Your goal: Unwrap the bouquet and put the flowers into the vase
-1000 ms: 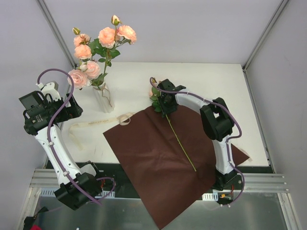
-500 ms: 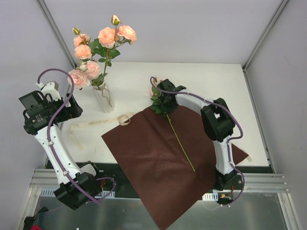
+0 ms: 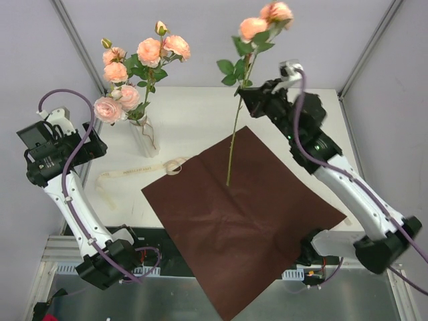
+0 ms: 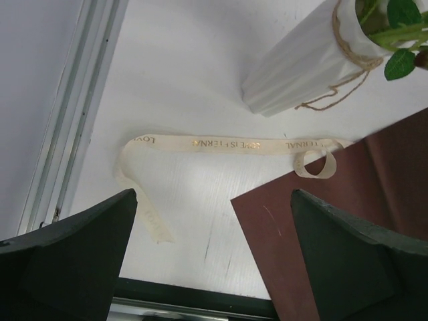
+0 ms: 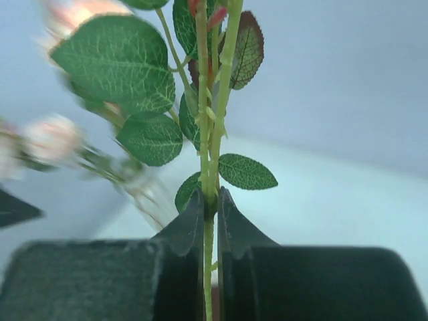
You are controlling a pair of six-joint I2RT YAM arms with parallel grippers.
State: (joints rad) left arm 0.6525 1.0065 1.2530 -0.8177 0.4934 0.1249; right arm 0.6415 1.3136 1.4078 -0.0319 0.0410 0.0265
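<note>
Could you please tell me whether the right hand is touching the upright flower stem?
Touching. The right wrist view shows the right hand shut on the flower stem, with both fingers pressed against it and no gap.

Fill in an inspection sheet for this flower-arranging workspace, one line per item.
Surface: white table, partly under the unfolded dark red paper.
Job's things: vase holds several flowers; one more stem is held upright above the paper.
Clutter: cream ribbon lying loose beside the vase.
Grippers: right gripper shut on the stem; left gripper open, empty, above the ribbon.
Cables: purple cable loops along each arm.
Surroundings: grey walls, metal rail at the near edge.
</note>
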